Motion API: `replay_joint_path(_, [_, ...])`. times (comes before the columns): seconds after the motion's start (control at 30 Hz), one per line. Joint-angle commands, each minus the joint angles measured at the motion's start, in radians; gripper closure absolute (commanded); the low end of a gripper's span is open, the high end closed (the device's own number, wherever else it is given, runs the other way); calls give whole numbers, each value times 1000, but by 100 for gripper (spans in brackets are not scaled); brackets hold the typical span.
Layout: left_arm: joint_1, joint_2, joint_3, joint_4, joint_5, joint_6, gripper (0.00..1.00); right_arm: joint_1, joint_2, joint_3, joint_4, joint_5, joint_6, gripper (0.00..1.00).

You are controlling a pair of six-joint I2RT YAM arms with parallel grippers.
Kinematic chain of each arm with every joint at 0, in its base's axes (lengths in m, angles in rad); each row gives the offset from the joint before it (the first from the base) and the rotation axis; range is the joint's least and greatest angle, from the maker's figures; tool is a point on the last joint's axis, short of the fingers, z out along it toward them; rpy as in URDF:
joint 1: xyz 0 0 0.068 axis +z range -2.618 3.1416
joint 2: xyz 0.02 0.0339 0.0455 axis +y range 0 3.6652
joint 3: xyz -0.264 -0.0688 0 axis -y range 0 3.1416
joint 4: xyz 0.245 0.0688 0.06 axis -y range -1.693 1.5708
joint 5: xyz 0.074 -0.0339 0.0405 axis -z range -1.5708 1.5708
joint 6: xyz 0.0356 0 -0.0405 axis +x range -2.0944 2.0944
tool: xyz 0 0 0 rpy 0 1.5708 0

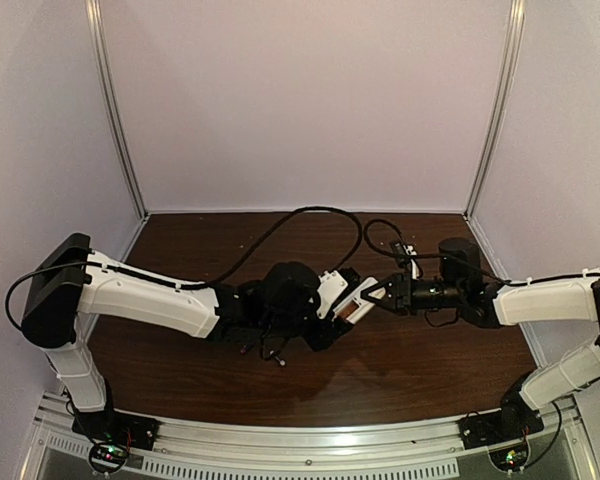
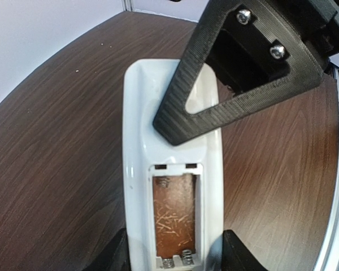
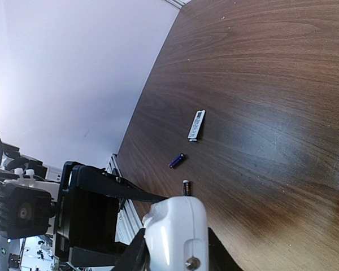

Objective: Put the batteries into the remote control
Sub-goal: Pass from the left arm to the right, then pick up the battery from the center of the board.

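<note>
Two arms: left arm (image 1: 150, 295), right arm (image 1: 545, 298). Two grippers: left gripper (image 1: 342, 300), right gripper (image 1: 378, 293). One remote control (image 2: 138, 169), with one battery bay (image 2: 174, 217) in its back. Two coil springs (image 2: 178, 259) at near end of bay, one more spring (image 2: 164, 182) at far end. Two batteries: first battery (image 3: 177, 161) in plain sight, second battery (image 3: 186, 185) partly hidden behind remote control. One small white flat piece (image 3: 196, 125). One table (image 3: 260, 84). Two screws (image 2: 277, 52) in black gripper finger (image 2: 237, 106). Two black cables (image 1: 310, 211) looping over table.
</note>
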State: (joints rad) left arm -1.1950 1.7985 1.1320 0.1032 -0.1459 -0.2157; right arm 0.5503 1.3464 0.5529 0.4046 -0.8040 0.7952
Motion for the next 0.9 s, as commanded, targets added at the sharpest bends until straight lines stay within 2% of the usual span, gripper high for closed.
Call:
replay_joint_path(0.0, [-12,-42,-6,71,33,28,77,5,17,21,19,-1,7,72])
replay_joint_path(0.1, [-12,-44,-6,64,31,29,74,5,16,22,21,-9,8,85])
replay_joint_path(0.2, [-12,-55,-12,45,20,18,55,6,11,26,8,-8,-1,100])
replay_joint_path(0.33, [-10,-98,-21,-13,-21,10,32,4,3,39,-40,9,-33,100])
replay_joint_path(0.53, [1,-191,-60,-206,-43,-40,7,-37,-22,51,-112,46,-89,100])
replay_joint_path(0.63, [40,-236,-88,-342,-43,-81,5,-77,-44,52,-152,48,-117,100])
replay_joint_path(0.77, [82,-284,-122,-482,-8,-243,15,-109,-75,57,-223,62,-161,100])
replay_joint_path(0.87, [68,-287,-163,-497,48,-418,23,-125,-89,56,-251,62,-183,100])
